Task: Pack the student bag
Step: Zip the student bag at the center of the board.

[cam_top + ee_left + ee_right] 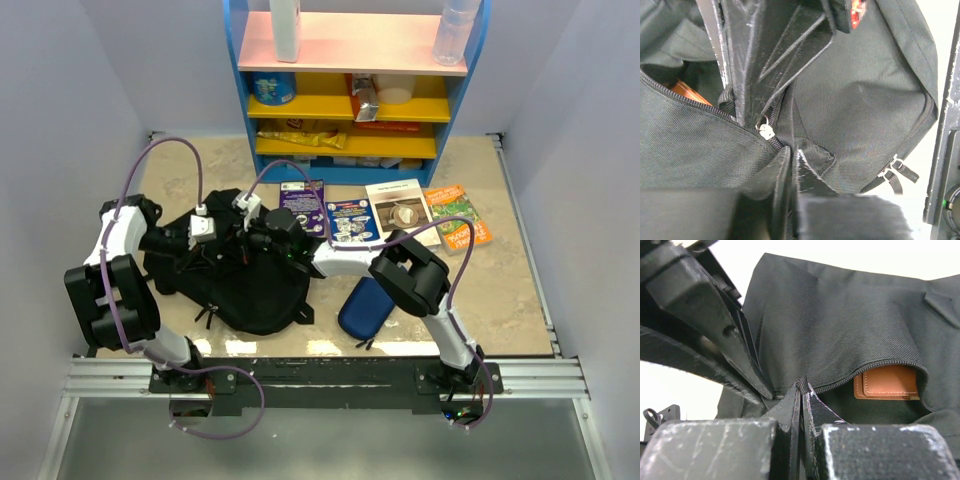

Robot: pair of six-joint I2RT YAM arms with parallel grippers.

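Observation:
The student bag [250, 285], a large black fabric backpack, lies on the table between my arms. Both grippers meet over its top part. My left gripper [792, 150] is shut on a fold of bag fabric just below the silver zipper slider [766, 131]. My right gripper [802, 387] is shut on a small black tab at the end of the partly open zipper [880, 367]. A brown leather patch [887, 382] shows inside the opening. In the top view the left gripper [228, 244] and the right gripper [256, 240] nearly touch.
Several books lie right of the bag: purple [303, 200], blue [350, 220], white [402, 212] and orange-green [457, 215]. A dark-blue oval pencil case [365, 305] lies right of the bag. A blue shelf [355, 90] with bottles and packets stands at the back.

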